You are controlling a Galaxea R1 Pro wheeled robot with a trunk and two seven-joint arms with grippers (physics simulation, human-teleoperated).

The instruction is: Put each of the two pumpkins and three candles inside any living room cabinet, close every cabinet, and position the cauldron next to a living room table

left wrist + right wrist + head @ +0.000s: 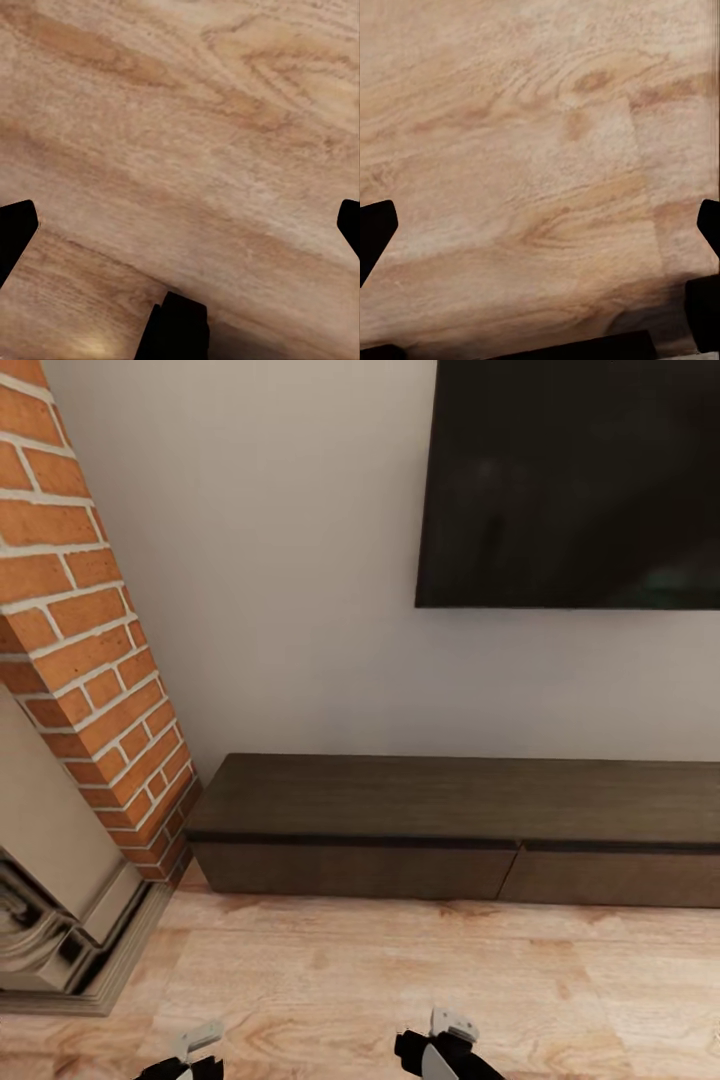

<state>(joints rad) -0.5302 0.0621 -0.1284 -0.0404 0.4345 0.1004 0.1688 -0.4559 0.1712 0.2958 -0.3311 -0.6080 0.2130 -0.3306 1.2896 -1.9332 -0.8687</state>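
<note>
While both grippers hang low with fingers spread wide and empty, left gripper [180, 225] and right gripper [540, 225] face bare wood floor [380, 980]. Ahead lies the cabinet [460, 800], drawers shut, its long axis crosswise to the robot; the right arm seems slightly nearer its middle.

No readable text, label, brand, number or sign anywhere. Blank dark screen [570, 480] on the wall, plain drawer fronts on the cabinet [450, 825], bare brick [90, 650] beside it, unmarked wood floor [400, 980] in the head view and both wrist views.
</note>
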